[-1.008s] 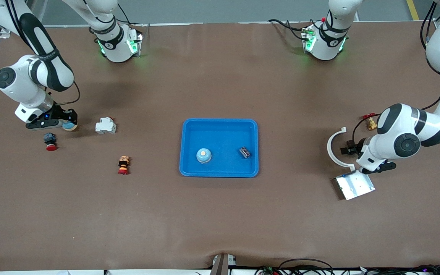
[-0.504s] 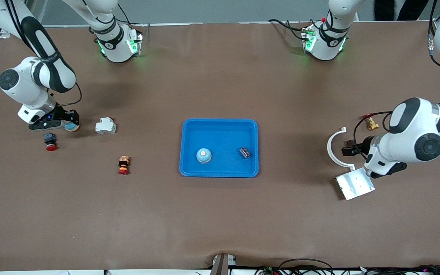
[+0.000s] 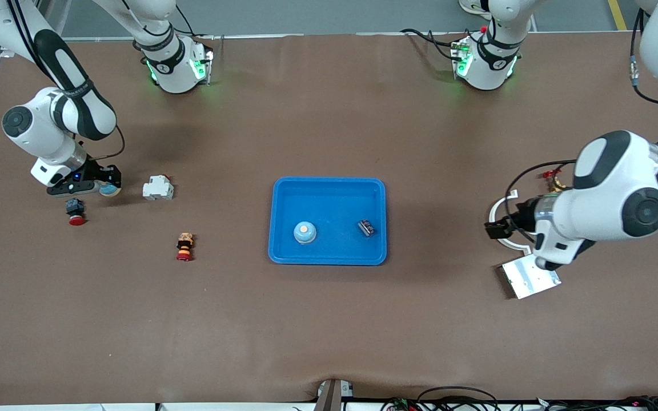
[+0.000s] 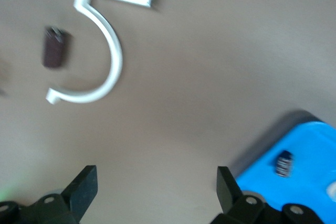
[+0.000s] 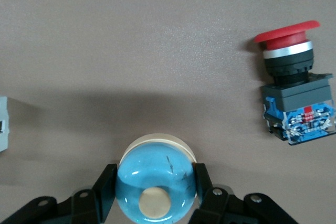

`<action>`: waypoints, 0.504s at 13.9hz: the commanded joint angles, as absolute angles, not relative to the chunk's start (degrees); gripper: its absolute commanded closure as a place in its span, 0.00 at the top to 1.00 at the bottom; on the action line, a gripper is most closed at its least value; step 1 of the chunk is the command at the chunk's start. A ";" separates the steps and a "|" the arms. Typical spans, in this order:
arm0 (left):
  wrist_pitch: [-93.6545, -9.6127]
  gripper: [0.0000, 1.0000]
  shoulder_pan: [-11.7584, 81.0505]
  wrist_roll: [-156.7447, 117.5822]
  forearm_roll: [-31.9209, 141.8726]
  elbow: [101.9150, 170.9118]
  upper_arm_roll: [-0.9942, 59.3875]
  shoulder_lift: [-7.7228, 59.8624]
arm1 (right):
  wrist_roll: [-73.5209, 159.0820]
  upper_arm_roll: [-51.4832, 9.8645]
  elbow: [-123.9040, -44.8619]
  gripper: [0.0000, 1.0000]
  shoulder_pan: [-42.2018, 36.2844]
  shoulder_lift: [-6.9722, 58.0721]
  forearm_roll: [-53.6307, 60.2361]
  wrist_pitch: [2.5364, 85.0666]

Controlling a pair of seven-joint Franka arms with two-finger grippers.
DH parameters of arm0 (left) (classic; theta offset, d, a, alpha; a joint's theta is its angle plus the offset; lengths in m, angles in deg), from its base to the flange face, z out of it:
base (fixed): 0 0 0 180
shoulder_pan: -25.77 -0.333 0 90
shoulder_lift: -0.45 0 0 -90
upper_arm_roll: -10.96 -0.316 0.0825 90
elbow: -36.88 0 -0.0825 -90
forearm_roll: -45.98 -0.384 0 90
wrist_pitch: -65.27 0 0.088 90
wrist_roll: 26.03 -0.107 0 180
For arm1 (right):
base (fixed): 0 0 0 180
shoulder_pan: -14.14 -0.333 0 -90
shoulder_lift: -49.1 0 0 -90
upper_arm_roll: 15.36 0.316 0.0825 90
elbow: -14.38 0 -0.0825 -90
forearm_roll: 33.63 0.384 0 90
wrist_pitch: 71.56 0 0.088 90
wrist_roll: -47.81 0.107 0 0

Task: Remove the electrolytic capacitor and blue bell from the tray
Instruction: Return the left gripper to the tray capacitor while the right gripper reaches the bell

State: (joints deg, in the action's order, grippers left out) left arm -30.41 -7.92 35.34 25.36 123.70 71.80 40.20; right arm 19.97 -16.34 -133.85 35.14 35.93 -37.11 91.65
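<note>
A blue tray (image 3: 329, 185) sits mid-table and holds one blue bell (image 3: 304, 232) and a small dark capacitor (image 3: 366, 228). My right gripper (image 3: 103, 184) hangs low over the table toward the right arm's end, shut on a second blue bell (image 3: 110, 189). In the right wrist view its fingers (image 5: 105, 182) clamp both sides of that bell's (image 5: 156, 187) dome. My left gripper (image 3: 496, 228) is open over a white arc (image 3: 500, 210). The left wrist view shows its fingers (image 4: 84, 187) wide apart over bare mat, with the tray (image 4: 299, 182) and capacitor (image 4: 284, 162) to one side.
Near the held bell lie a white block (image 3: 157, 187), a red push-button (image 3: 75, 211) and a stacked orange-red button (image 3: 184, 246). By the left arm are a metal plate (image 3: 529, 278), a brass fitting (image 3: 554, 181) and a dark brown part (image 4: 54, 48) beside the arc (image 4: 100, 61).
My left arm has risen and its gripper has swung from beside the metal plate toward the tray, over the arc. The right gripper has crept slightly toward the tray with the bell.
</note>
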 commanded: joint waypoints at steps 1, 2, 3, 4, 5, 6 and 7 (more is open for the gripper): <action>-28.95 1.00 -1.85 43.02 26.56 120.29 71.08 40.44 | 19.78 -15.71 -133.19 1.00 36.20 35.04 -37.76 92.71; -29.39 1.00 0.18 45.31 26.56 120.20 70.82 40.53 | 19.86 -15.71 -133.19 1.00 36.29 35.04 -37.76 92.63; -30.44 1.00 1.59 47.16 26.56 120.20 70.81 40.96 | 19.86 -15.62 -133.19 1.00 36.46 35.04 -37.76 92.62; -32.19 1.00 2.91 49.44 26.56 120.20 70.73 41.31 | 19.86 -15.62 -133.11 1.00 36.55 35.13 -37.76 92.54; -33.94 1.00 4.40 51.82 26.47 120.28 70.38 41.58 | 19.95 -15.62 -133.11 1.00 36.64 35.39 -37.67 92.28; -36.05 1.00 6.59 54.19 26.56 120.20 69.15 41.84 | 20.04 -15.62 -132.93 1.00 36.55 35.74 -37.67 91.92; -38.07 1.00 8.96 56.30 26.56 120.20 67.49 41.84 | 20.21 -15.54 -132.93 1.00 36.46 36.00 -37.67 91.75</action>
